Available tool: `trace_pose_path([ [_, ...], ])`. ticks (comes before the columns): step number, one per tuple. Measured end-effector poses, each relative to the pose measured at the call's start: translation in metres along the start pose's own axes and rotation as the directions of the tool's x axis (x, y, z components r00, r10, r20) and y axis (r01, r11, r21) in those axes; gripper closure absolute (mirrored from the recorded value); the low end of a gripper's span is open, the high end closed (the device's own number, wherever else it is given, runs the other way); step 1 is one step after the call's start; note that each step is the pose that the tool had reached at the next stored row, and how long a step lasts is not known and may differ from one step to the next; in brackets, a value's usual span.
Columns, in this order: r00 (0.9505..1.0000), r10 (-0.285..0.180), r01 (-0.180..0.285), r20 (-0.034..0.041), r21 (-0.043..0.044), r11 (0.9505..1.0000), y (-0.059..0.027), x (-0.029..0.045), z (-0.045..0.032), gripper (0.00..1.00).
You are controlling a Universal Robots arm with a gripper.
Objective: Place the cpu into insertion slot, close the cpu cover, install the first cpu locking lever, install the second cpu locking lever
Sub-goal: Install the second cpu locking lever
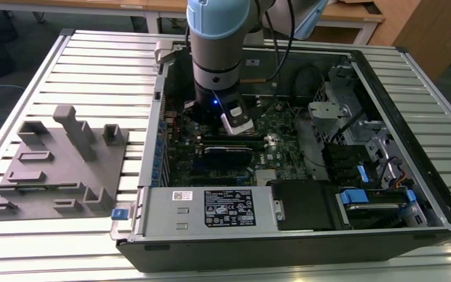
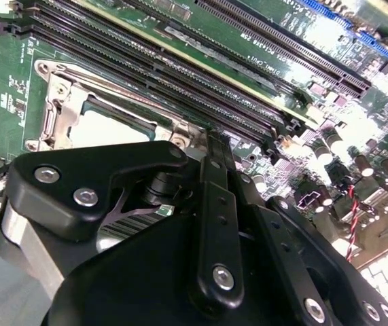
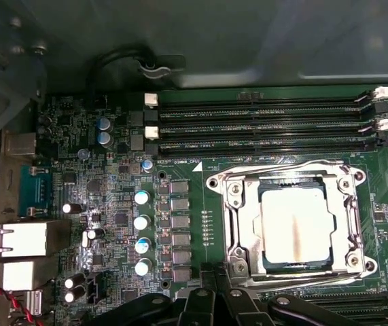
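Hovering low over the motherboard (image 3: 112,204) inside the open computer case (image 1: 413,176), gripper (image 3: 214,299) poised just beside the near edge of the insertion slot (image 3: 229,204) — shut, holding nothing. Sitting flat in that slot, the cpu (image 3: 295,227), silver top showing through the window of the cpu cover (image 3: 346,204), apparently lying down around it. Crowding one side of the slot, long memory slots (image 3: 261,125); bordering the other, a row of capacitors (image 3: 141,231) — leaving little spare room, likely explaining the steep, close approach.
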State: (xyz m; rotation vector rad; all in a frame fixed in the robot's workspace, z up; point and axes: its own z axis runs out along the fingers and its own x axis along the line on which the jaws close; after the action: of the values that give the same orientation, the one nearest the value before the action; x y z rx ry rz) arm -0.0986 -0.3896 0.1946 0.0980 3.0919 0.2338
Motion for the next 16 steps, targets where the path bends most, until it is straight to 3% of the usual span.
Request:
trace_pose_path([
  [4, 1.0000, 0.000, 0.000, 0.0002, -0.0007, 1.0000, 0.0003, 0.0000, -0.0019, 0.89],
  [16, 1.0000, 0.000, 0.000, -0.0001, -0.0009, 1.0000, 0.0042, -0.0009, -0.0275, 0.89],
])
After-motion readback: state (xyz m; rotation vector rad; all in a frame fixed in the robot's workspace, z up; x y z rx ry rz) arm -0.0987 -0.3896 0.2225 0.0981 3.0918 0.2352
